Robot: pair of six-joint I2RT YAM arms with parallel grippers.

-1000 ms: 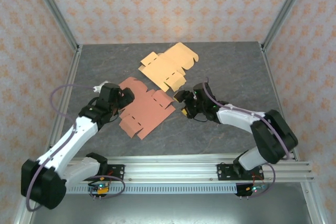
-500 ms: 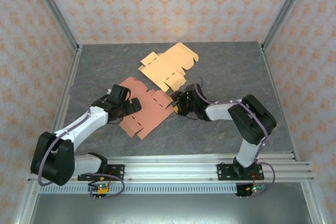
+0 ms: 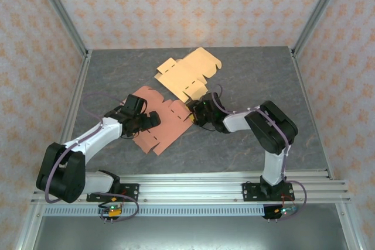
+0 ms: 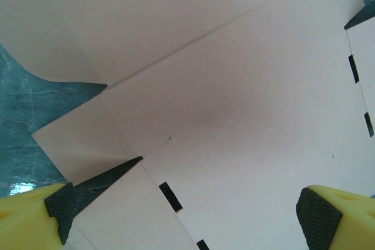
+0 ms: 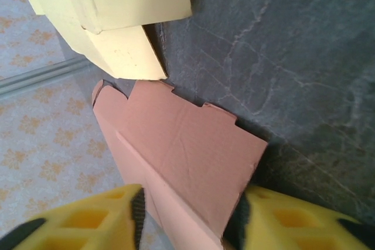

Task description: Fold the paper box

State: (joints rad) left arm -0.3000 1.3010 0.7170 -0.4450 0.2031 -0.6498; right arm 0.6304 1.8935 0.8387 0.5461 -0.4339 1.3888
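Note:
A flat pink paper box blank lies on the grey table, with a yellow blank behind it. My left gripper hovers over the pink blank's left half. In the left wrist view the left gripper is open wide, its pads above the creased, slotted pink sheet. My right gripper is at the pink blank's right edge. In the right wrist view the right gripper is partly closed, straddling a raised pink flap; the right pad touches its edge, and a gap remains at the left pad.
The yellow blank lies just beyond the pink flap, its corner almost touching it. Metal frame posts and patterned walls enclose the table. Bare grey surface stretches to the right of the right gripper.
My right gripper moved left to the pink blank's right edge and its jaws narrowed around the flap. My left gripper shifted right over the blank, still wide open.

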